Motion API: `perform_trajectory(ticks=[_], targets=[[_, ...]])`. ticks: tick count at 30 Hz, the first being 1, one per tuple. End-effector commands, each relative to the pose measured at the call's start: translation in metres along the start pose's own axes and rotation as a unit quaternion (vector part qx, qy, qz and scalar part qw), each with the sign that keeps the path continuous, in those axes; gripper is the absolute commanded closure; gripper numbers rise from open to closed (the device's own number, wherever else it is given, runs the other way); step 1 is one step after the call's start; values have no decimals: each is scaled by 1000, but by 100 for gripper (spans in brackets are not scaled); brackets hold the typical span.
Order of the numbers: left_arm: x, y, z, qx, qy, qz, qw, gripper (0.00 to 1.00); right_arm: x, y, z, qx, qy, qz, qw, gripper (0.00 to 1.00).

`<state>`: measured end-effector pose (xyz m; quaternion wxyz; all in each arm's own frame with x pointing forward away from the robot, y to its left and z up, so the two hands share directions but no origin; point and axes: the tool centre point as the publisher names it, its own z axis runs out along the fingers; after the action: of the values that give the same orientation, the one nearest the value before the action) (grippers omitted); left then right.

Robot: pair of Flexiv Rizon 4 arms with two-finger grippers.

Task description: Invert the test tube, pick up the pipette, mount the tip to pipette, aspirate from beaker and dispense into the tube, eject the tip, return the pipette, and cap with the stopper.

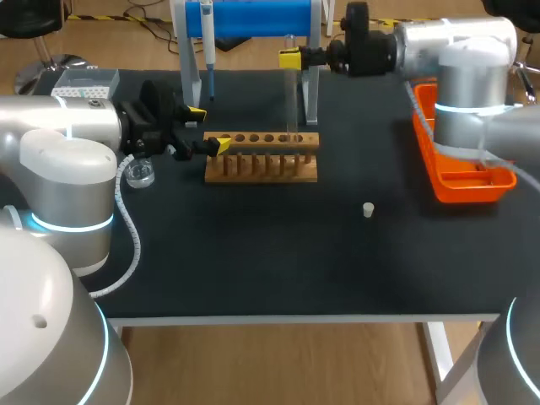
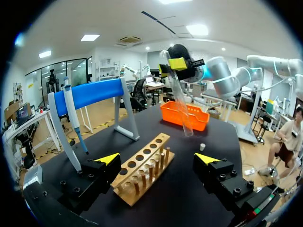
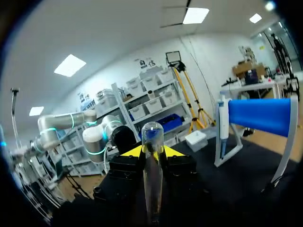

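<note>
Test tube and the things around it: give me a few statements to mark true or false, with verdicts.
1. The right gripper is shut on the test tube. True.
2. The pipette lies flat on the table. False: it hangs on the blue stand.
3. The left gripper is open, with the wooden rack between its fingers. True.
4. The stopper sits in the orange tray. False: it stands on the table, apart from the tray.

Our right gripper [image 1: 289,58], black with yellow tips, grips a clear test tube [image 1: 292,101]. Ahead of our left gripper [image 1: 209,129], also yellow-tipped, we see a pale brown rack [image 1: 261,158], and beyond it an orange tray [image 1: 472,187] and a white stopper [image 1: 368,209] on the black table [image 1: 253,253].
</note>
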<state>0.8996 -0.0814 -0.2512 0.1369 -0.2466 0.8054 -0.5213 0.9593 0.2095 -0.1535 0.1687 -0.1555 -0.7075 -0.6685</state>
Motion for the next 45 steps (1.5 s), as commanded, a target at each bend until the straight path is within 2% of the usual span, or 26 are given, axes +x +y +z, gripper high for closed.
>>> perform_trajectory(ticks=[1,2,3,16,17,22,27,32,36,40,42,45], targets=[[-1,-1,0,-2,2,-1,1000,0,-8,-2,4,94,-48,371,923,100],[-1,-1,0,-2,2,-1,1000,0,-10,-4,4,99,-65,386,915,100],[-1,-1,0,-2,2,-1,1000,0,-12,-6,3,97,-72,392,912,100],[-1,-1,0,-2,2,-1,1000,0,-12,-6,3,97,-72,392,912,100],[-1,-1,0,-2,2,-1,1000,0,-12,-9,3,91,-74,387,915,100],[-1,-1,0,-2,2,-1,1000,0,-14,-16,-3,72,-27,406,911,100],[-1,-1,0,-2,2,-1,1000,0,-17,-21,-9,48,-5,402,914,100],[-1,-1,0,-2,2,-1,1000,0,-22,-25,-13,45,9,435,899,100],[-1,-1,0,-2,2,-1,1000,0,-27,-26,-18,45,26,471,881,100],[-1,-1,0,-2,2,-1,1000,0,-32,-24,-23,43,67,500,862,100],[-1,-1,0,-2,2,-1,1000,0,-32,-22,-23,42,65,496,865,100],[-1,-1,0,-2,2,-1,1000,0,-31,-21,-24,44,81,507,857,100]])
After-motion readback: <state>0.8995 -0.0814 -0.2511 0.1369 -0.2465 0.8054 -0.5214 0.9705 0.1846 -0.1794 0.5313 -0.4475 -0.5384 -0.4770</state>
